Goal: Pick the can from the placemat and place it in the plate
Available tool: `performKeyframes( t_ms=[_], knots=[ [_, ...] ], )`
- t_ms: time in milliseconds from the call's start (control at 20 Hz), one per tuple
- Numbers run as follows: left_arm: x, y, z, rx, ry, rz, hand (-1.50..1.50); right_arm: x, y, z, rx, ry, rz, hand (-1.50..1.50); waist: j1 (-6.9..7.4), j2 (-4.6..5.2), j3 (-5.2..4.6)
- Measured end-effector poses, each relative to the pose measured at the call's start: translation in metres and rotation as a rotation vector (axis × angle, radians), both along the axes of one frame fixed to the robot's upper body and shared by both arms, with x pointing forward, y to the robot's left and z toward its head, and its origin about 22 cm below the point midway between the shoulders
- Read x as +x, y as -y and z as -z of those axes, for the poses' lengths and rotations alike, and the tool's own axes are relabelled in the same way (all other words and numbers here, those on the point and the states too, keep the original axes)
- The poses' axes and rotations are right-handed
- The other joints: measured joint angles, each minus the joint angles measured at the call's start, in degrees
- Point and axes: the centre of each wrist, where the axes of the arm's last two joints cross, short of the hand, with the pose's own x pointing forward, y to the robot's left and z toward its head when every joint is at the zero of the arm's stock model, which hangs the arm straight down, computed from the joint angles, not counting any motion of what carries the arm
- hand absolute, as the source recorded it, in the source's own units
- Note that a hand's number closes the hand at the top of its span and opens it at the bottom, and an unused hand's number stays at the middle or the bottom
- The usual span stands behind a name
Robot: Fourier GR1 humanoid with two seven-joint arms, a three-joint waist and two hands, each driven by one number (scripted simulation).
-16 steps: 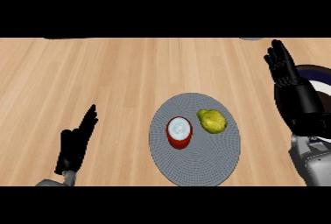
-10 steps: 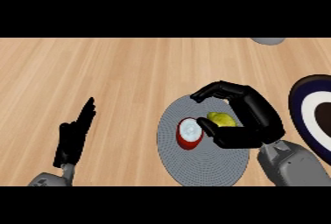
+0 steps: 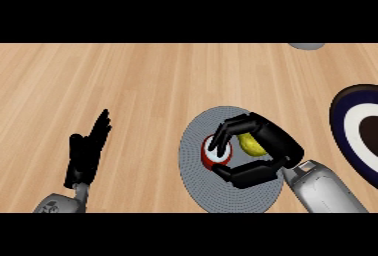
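Can (image 3: 215, 154) stands upright on the round grey placemat (image 3: 221, 195), long axis vertical w/ its pale top facing up toward the camera; red side shows only at the lower-left rim. Right hand (image 3: 260, 150) is cupped over it: fingers (image 3: 225, 134) arch across the can's top and far side, thumb (image 3: 244, 175) sits at the near side, so the hand is curled round the can w/ a small gap btwn fingers and thumb. Whether it's lifted off the mat: can't tell. Yellow fruit (image 3: 253, 145) lies just right of the can, under the palm, partly hidden. Plate (image 3: 354, 132), dark rim w/ white ring, is well to the right of that hand, cut by the view's edge. Left hand (image 3: 87, 155) rests at lower left, fingers straight and pointing up, holding nothing, well apart from the mat.
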Motion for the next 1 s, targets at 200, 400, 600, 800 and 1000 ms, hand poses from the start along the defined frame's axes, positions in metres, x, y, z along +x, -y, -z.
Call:
performKeyframes(
  t_ms=[200, 400, 600, 800, 1000],
  knots=[
    [0.003, 0.002, -0.004, -0.008, -0.008, -0.005, 0.0, 0.009, 0.007, 0.032, 0.086, -0.092, -0.192, -1.5, -0.38, -0.13, -0.02],
    [0.003, 0.001, -0.005, -0.011, -0.013, -0.016, 0.0, 0.031, 0.015, 0.028, -0.047, -0.009, -0.323, -1.5, -0.97, -0.57, -0.11],
    [-0.001, 0.0, -0.002, -0.007, -0.017, -0.032, 0.0, 0.05, 0.015, 0.012, -0.22, 0.141, -0.336, -1.5, -1.42, -0.85, -0.18],
    [-0.001, -0.005, -0.002, -0.005, -0.019, -0.044, 0.0, 0.063, 0.008, -0.012, -0.388, 0.252, -0.358, -1.5, -2.12, -1.09, -0.24],
    [0.001, -0.007, -0.003, -0.003, -0.024, -0.054, 0.0, 0.069, -0.009, -0.03, -0.56, 0.298, -0.402, -1.5, -2.58, -1.24, -0.29]
  ],
)
